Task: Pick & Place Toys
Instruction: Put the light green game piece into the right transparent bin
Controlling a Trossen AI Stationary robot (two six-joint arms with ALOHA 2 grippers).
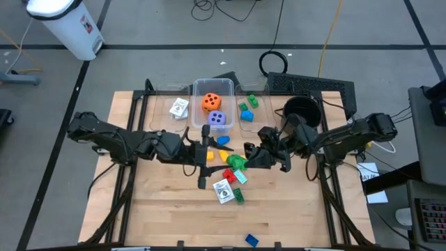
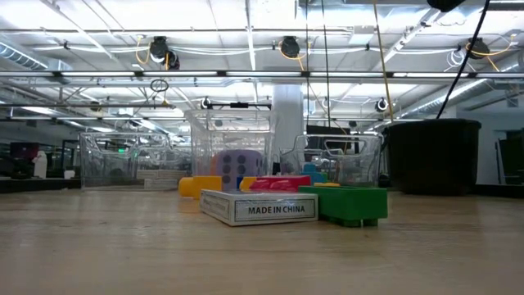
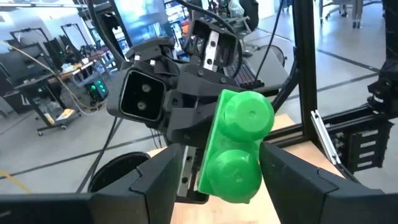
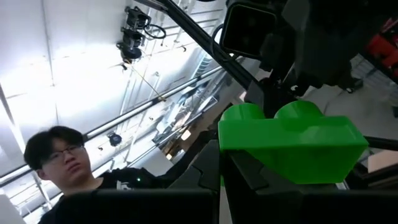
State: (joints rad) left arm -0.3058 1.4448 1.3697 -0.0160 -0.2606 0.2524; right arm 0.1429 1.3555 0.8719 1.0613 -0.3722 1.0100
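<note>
A green two-stud brick (image 3: pixel 236 146) hangs in the air over the middle of the table (image 1: pixel 160 209), between my two grippers. My left gripper (image 3: pixel 217 168) reaches in level from the table's left and is part open around the green brick (image 1: pixel 237 162). My right gripper (image 4: pixel 219 171) comes from the table's right, tilted upward and shut, with its tips at the underside of the brick (image 4: pixel 292 149). Below them lie loose toys: yellow (image 1: pixel 209 155), red (image 1: pixel 228 162) and blue (image 1: pixel 223 139) bricks, a card box (image 1: pixel 223 190) and another green brick (image 2: pixel 352 205). My left gripper has the green brick between its two open fingers, one finger (image 3: pixel 286 180) by each long side (image 3: pixel 264 155), not yet gripping it. The fingers come level from the table's left. The brick is lifted clear, its studs facing back toward my left wrist. My right gripper's shut tips stand at the brick's hollow side (image 4: pixel 236 155) and hold it.
Clear bins stand at the far side: one with cards (image 1: pixel 179 108), one (image 1: pixel 212 87) with an orange die (image 1: pixel 210 102) and a purple die (image 1: pixel 217 119), one with bricks (image 1: pixel 247 108). A black pot (image 1: pixel 301 111) is at the far right. A blue brick (image 1: pixel 251 240) lies near the front edge. A person (image 4: pixel 62 162) is beyond the table.
</note>
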